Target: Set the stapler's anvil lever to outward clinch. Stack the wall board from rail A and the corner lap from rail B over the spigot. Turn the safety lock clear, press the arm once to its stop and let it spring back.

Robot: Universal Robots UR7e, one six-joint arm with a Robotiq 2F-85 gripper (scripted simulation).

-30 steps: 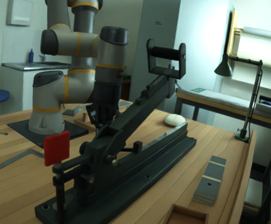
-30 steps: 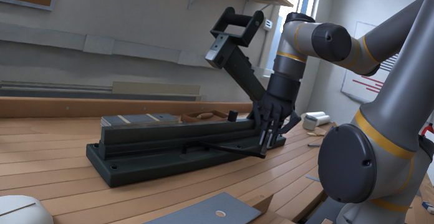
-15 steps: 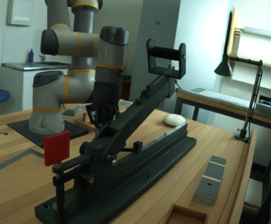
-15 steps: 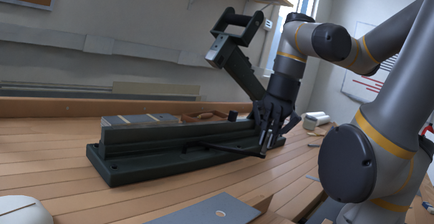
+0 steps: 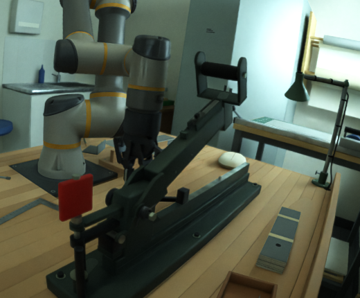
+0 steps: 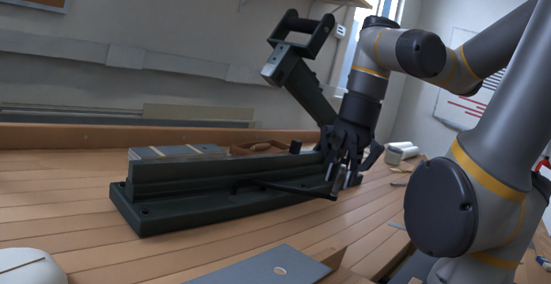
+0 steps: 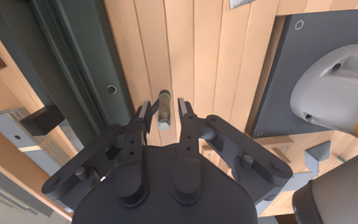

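The dark stapler [image 5: 161,215] [image 6: 221,179] sits in the middle of the wooden bench, its arm [image 5: 189,131] [image 6: 304,80] raised at a slant. The anvil lever [image 6: 293,186] sticks out from the stapler's side and ends in a knurled grey handle [image 7: 164,110] [image 6: 339,176]. My gripper [image 7: 164,110] [image 6: 339,173] [image 5: 133,163] is open around that handle, which stands between the fingers. A red flag-shaped safety lock [image 5: 75,196] stands on a post at the stapler's near end. A grey board with a hole [image 6: 269,268] lies near the bench's edge.
A small wooden tray [image 6: 259,147] lies behind the stapler. A stack of grey boards [image 5: 279,239] [image 6: 174,151] lies beside the stapler. My arm's base [image 5: 61,156] stands on a dark plate close by. A desk lamp [image 5: 327,138] is clamped at the bench's corner.
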